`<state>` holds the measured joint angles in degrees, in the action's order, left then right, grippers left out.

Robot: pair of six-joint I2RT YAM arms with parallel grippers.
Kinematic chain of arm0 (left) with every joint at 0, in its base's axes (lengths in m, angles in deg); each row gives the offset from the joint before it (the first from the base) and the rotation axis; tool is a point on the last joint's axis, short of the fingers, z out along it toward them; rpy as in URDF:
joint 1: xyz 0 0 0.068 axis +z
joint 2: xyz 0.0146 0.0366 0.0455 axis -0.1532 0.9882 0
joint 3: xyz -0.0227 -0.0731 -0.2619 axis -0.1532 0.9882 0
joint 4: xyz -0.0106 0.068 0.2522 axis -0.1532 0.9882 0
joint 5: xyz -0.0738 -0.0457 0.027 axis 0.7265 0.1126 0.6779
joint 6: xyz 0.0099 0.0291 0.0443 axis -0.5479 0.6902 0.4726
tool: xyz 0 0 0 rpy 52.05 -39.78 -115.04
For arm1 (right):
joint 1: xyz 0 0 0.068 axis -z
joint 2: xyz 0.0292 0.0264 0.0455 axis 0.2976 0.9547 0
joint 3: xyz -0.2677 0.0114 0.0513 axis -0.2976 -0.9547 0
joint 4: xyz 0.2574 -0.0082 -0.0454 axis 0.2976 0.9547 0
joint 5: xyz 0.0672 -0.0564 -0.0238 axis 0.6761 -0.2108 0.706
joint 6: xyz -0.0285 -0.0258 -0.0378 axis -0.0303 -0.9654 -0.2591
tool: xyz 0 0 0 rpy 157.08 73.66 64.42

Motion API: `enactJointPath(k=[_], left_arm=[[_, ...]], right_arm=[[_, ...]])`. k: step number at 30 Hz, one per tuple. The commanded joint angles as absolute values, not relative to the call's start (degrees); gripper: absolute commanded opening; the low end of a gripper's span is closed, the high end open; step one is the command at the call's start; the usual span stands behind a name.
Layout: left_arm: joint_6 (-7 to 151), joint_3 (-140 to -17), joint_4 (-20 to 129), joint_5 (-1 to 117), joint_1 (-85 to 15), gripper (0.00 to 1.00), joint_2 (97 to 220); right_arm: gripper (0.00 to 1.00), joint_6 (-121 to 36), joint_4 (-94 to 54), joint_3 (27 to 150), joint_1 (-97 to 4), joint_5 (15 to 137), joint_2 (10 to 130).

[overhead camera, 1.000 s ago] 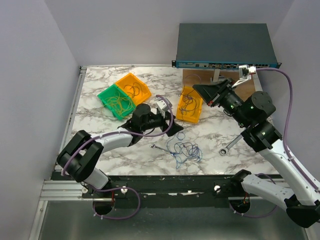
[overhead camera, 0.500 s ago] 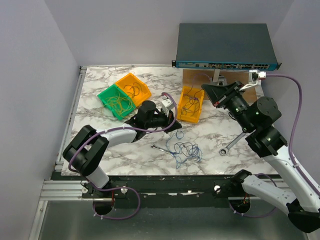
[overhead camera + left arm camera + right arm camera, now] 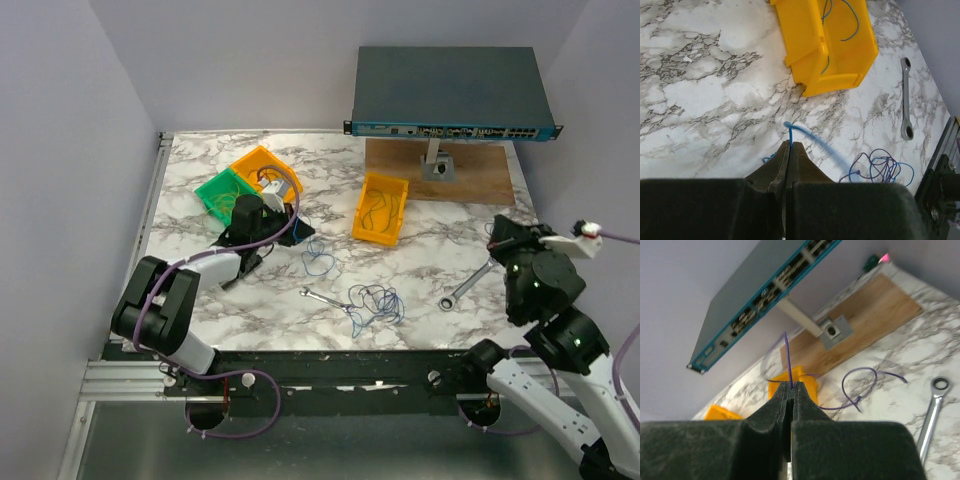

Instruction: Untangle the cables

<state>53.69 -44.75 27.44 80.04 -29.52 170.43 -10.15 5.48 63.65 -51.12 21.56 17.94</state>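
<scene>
The cables lie as a small blue and purple tangle (image 3: 375,300) on the marble near the front edge, also seen in the left wrist view (image 3: 880,170). My left gripper (image 3: 296,233) is beside the green bin and shut on a thin blue wire (image 3: 790,131). That wire hangs down in a loop (image 3: 318,260) apart from the tangle. My right gripper (image 3: 498,238) is at the right side, shut (image 3: 791,386) on a thin purple wire (image 3: 860,382) that loops over the table in the right wrist view.
A green bin (image 3: 222,195) and an orange bin (image 3: 262,165) holding wires stand at the back left, and another orange bin (image 3: 381,207) in the middle. A small wrench (image 3: 320,297) and a larger wrench (image 3: 465,287) lie on the marble. A network switch (image 3: 450,90) stands over a wooden board (image 3: 470,170).
My left gripper shut on the blue wire and drew back left toward the bins, pulling it off the tangle. The right arm swung away from the middle orange bin to the right.
</scene>
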Motion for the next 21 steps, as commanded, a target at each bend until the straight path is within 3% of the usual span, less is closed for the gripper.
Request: enactJointPath(k=[1,10,18,21], left_arm=[[53.0,-45.1,30.9,74.5,-30.1,0.0,168.1],[57.6,-46.4,35.5,73.3,-30.9,0.0,164.8],[63.7,-54.9,62.9,55.3,-36.7,0.01,165.5],[64.6,-57.1,67.9,51.2,-39.3,0.1,168.2]], right_arm=[[0.01,-12.4,9.7,62.4,-51.1,8.4,12.4],[0.01,-7.9,14.2,56.2,-51.2,19.8,14.6],[0.01,-1.4,10.3,48.4,-51.2,29.6,18.9],[0.01,-1.3,8.3,46.3,-51.1,32.1,20.9]])
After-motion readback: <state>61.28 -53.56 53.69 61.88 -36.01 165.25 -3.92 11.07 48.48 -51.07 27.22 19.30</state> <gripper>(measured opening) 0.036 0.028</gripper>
